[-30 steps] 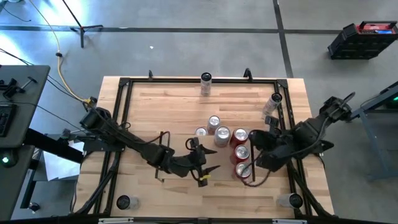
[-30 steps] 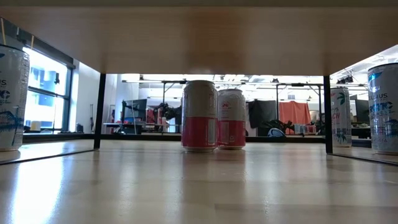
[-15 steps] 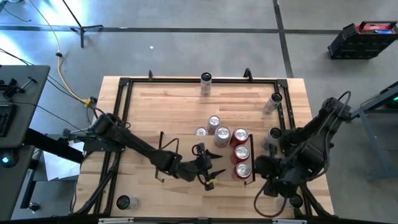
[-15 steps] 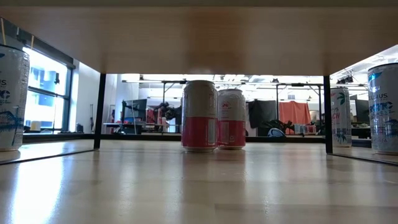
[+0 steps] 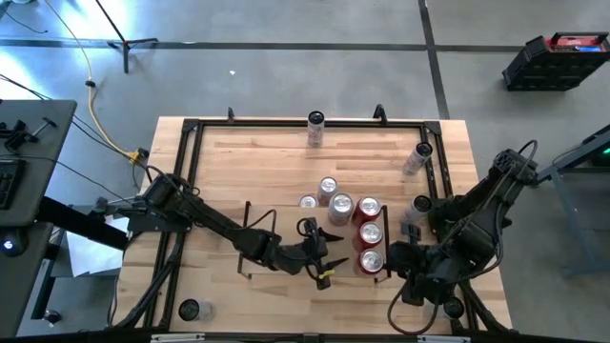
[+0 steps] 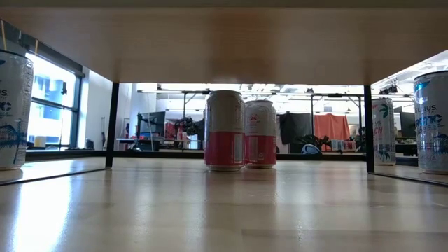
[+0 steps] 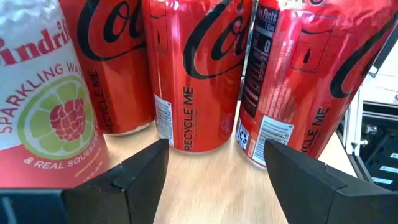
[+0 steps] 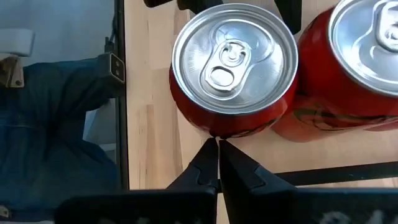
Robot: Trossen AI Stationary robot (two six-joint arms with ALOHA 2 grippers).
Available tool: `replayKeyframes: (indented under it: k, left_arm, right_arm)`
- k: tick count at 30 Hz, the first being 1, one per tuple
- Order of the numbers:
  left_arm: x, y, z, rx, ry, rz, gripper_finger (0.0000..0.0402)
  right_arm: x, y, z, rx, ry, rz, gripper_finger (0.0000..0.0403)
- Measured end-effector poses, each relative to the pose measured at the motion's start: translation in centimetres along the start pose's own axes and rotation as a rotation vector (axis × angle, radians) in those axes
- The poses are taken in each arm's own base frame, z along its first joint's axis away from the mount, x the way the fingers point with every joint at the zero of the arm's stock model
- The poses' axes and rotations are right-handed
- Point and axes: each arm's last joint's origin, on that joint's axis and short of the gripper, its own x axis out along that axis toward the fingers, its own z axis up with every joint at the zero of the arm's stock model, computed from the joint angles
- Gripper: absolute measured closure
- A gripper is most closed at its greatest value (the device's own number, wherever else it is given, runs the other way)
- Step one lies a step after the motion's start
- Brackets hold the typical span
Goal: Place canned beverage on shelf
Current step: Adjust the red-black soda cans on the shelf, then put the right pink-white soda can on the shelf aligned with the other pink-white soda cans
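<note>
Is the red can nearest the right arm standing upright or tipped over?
Upright. The red can shows its round silver lid and pull tab face-on from above, with its base on the shelf wood.

The smooth grey concrete floor (image 5: 286, 76) surrounds the table. A black plastic crate (image 5: 556, 59) stands there. A bright tall window (image 6: 52, 105) lights the room.

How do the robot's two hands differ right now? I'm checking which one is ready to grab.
The left hand is open, fingers spread, facing the sides of the red cola cans and the raspberry sparkling water can. The right hand is shut, fingertips pressed together, looking down on a red can's top by the shelf's black rail. Neither holds anything.
</note>
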Motion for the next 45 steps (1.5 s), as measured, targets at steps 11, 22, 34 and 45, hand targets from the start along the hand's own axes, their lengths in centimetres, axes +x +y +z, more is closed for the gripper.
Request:
replayKeyframes:
  k: [11, 22, 34, 45]
  left_arm:
    - [-0.6, -0.4, 0.0, 0.064, 0.023, -0.032, 0.0147]
    - [-8.1, -0.7, 3.8, 0.177, 0.152, -0.039, 0.0147]
    - [-19.7, 6.2, 11.5, 0.131, 0.097, 0.092, 0.0147]
    - [-20.5, 9.9, 9.0, 0.126, 0.204, 0.102, 0.0147]
  right_arm:
    - [0.0, 0.0, -0.1, 0.011, 0.035, 0.024, 0.0403]
    - [-2.0, -1.0, -1.6, 0.084, 0.151, 0.032, 0.0403]
    - [-9.5, -3.9, 1.7, -0.053, -0.383, -0.050, 0.0403]
    - [-9.6, -8.2, 7.0, 0.012, -0.629, -0.369, 0.0340]
